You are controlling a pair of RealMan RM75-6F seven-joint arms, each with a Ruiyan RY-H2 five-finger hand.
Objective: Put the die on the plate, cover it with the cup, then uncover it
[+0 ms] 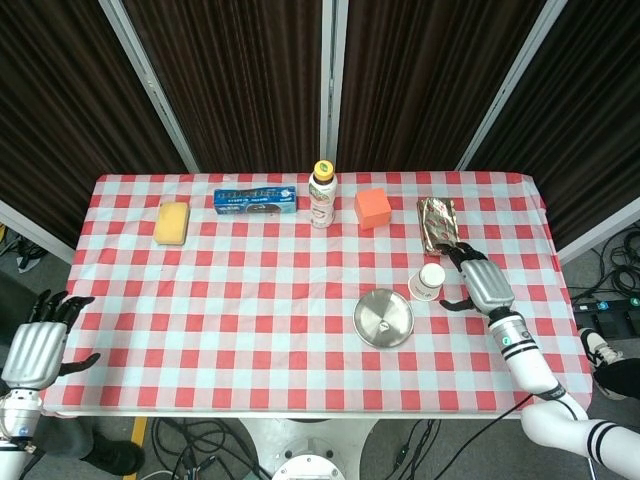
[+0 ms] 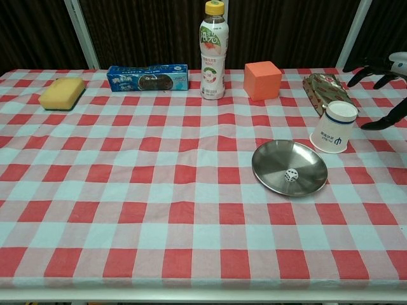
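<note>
Tablecloth, red-and-white check, covering the whole table top.

Left hand: seen only in the head view, off the near left corner of the table, back of the hand upward, fingers spread and holding nothing.

Plate, round, bare metal, on the near right part of the cloth; also shown in the head view.

Die, small, white with dark pips, lying inside the plate slightly toward its near side, uncovered.

Cup, white paper with a blue mark on its wall, standing just beyond and to the right of the plate, close to its rim but apart from it; whether mouth up or mouth down cannot be told for certain. In the head view it sits just left of the right hand.

Right hand: beside the cup on its right, fingers apart and gripping nothing; thumb reaches toward the cup without touching it. In the chest view only the dark fingers and part of the silver hand show at the right edge.

Foil packet, crumpled, gold-brown, far right, beyond the cup.

Orange block, cube-shaped, far row, right of centre.

Bottle, upright, yellow cap, pale printed label, far row, centre.

Biscuit pack, blue, long, lying flat left of the bottle.

Sponge, yellow, far left.
</note>
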